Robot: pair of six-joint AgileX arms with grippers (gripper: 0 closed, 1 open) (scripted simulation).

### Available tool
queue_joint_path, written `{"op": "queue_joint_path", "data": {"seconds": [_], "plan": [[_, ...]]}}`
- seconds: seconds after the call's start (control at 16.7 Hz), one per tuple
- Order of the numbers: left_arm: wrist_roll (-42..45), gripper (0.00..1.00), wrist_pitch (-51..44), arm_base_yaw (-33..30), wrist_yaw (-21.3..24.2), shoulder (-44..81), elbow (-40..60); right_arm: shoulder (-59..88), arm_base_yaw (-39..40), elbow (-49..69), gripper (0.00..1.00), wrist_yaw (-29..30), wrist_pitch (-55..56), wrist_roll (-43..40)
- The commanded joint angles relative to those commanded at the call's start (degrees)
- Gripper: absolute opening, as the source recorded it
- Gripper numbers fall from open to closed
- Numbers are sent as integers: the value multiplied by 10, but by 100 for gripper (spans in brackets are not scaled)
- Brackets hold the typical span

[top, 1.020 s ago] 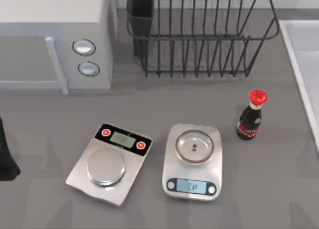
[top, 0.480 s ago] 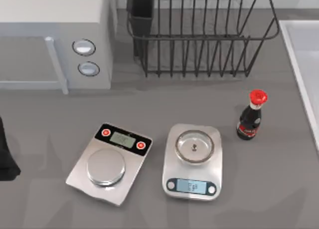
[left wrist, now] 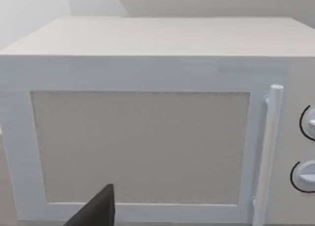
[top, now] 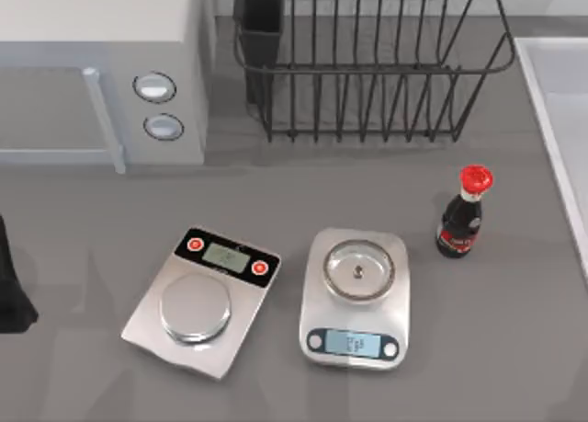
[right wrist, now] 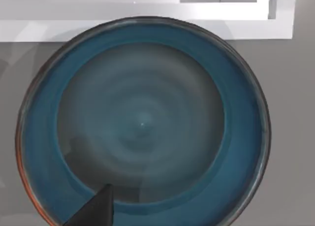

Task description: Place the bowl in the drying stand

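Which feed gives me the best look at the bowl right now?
The right wrist view: the bowl sits directly under that camera, blue inside, its rim almost whole, with one fingertip of the right gripper over its edge. The top view covers the rack and scales instead; the left wrist view faces the microwave.

A rendered kitchen counter. A white microwave (top: 101, 68) with a bar handle and two round knobs fills the upper left of the top view, and a black wire dish rack (top: 367, 63) with a cutlery cup stands at upper centre. Two kitchen scales (top: 200, 300) (top: 355, 298) sit on the grey worktop (top: 514, 348) at lower centre, a red-capped sauce bottle (top: 462, 214) at right, and a white sink edge (top: 551, 109) at far right.
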Motion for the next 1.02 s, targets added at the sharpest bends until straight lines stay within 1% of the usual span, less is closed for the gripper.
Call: {"op": "queue_joint_path", "data": {"seconds": [0.24, 0.42, 0.78, 1.02], "plan": [[0, 100, 0, 0, 0, 0, 0, 117, -54, 100, 100, 0, -77, -53], [0, 100, 0, 0, 0, 0, 0, 146, -69, 128, 100, 0, -97, -67], [0, 100, 0, 0, 0, 0, 0, 147, -66, 118, 100, 0, -87, -66], [0, 100, 0, 0, 0, 0, 0, 172, -66, 61, 100, 0, -3, -64]]}}
